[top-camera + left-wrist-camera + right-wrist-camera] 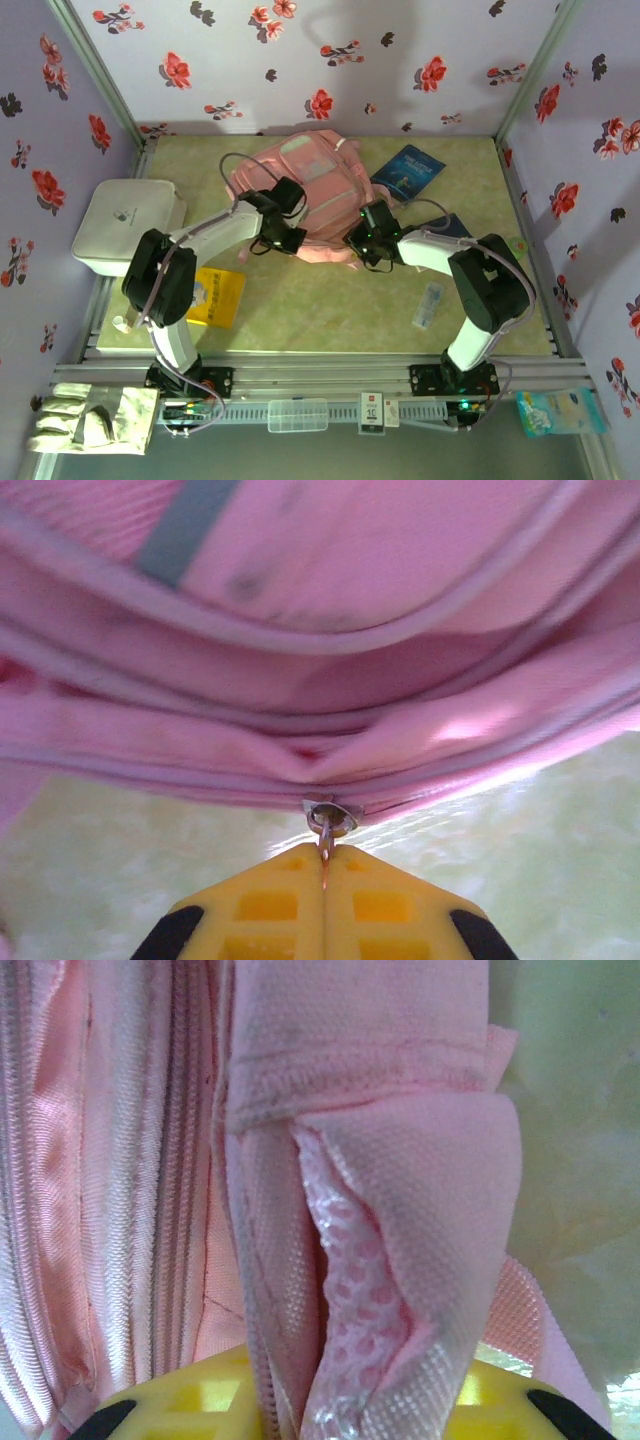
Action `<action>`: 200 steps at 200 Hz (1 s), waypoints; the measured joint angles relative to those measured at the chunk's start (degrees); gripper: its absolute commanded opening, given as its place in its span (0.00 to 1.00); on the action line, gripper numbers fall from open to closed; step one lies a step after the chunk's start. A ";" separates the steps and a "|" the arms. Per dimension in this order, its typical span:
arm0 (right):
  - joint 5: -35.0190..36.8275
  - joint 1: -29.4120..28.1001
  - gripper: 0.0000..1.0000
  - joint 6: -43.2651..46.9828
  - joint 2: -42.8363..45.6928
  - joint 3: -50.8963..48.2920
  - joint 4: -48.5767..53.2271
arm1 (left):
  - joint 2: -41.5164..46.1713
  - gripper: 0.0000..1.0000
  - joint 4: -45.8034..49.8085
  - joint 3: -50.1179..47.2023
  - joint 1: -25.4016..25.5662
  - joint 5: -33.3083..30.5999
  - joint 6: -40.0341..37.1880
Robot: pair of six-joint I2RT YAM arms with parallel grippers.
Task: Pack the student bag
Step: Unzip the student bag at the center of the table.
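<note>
Closed left gripper (325,875) pinches the zip pull (328,818) at six o'clock of the student bag (305,165); right gripper (300,1410) seemingly clamps its fabric at five o'clock.

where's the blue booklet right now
In the top view the blue booklet lies flat on the table's far right part, just right of the student bag and farther back than the right gripper.

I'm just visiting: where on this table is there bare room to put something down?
Widest: the near strip in front of the student bag, between the yellow packet and the small pale item. Smaller: the far-left corner between the white box and the bag. Crowded: the right side, around the blue book.
</note>
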State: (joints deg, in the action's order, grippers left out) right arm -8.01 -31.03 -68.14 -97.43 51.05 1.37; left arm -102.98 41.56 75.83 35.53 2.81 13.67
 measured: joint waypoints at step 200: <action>-5.11 -2.34 0.37 -1.42 -9.25 9.11 -4.66 | -15.34 0.16 -0.42 17.25 -22.14 -6.91 -5.77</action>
State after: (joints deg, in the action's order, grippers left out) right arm -13.13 -33.36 -69.56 -106.67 60.16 -3.29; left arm -118.32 41.15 93.08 13.39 -4.10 7.90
